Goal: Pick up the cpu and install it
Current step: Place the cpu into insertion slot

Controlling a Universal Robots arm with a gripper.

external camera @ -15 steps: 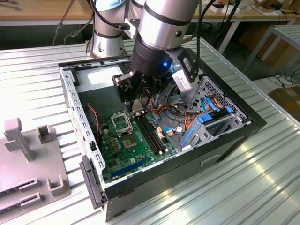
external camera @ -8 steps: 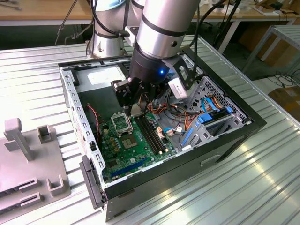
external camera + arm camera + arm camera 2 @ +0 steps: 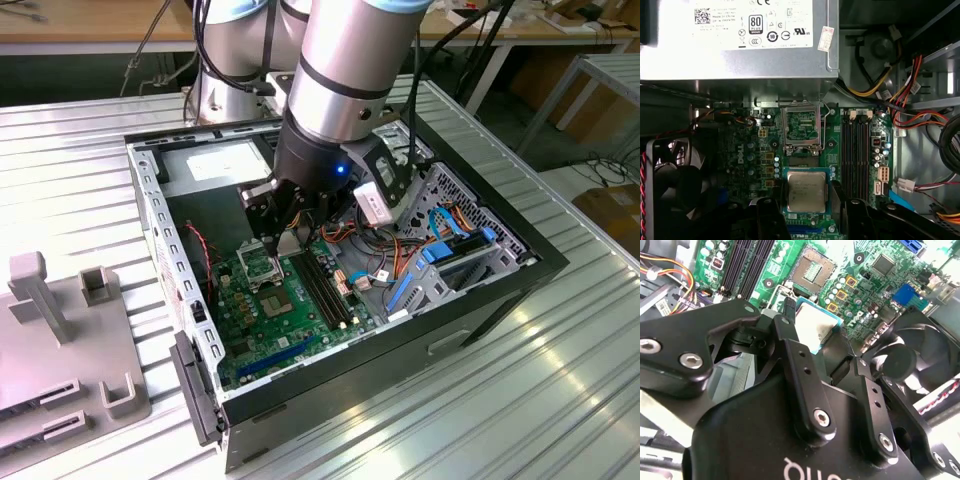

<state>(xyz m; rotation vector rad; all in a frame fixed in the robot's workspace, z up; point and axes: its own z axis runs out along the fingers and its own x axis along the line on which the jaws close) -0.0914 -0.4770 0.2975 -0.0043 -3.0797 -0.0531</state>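
- As both wrist views look past the claw, I read the gripper (image 3: pixel 807 201) as clamped on the cpu (image 3: pixel 806 191). One black finger (image 3: pixel 791 335) bears on one edge of the chip and its partner on the opposite edge.
- Cpu lies flat between the fingers with its silver-grey top towards the cameras. It is held over the green motherboard (image 3: pixel 765 160) and is not seated.
- Socket (image 3: pixel 801 127) is just beyond the cpu in the first wrist view. In the second wrist view its contact field (image 3: pixel 812 271) is uncovered inside its metal frame.
- Black memory slots (image 3: pixel 857 145) run alongside the socket, with the cpu-holding fingers near their ends.
- Black fan (image 3: pixel 675 185) sits on the other side of the socket from the slots, with red and black wires beside it.
- Power supply (image 3: pixel 740 45), a grey metal box with a white label, is past the socket against the case wall. Coloured cable bundles (image 3: pixel 905 85) hang beside it.
- In the exterior view the arm (image 3: pixel 340 90) reaches steeply down into the open computer case (image 3: pixel 400 338). The claw tips (image 3: pixel 277 238) are low over the board, close by the socket.
- Case stands on a ribbed metal table (image 3: pixel 80 180).
- Grey fixture (image 3: pixel 60 340) with upright posts sits at the exterior view's left, apart from the case.
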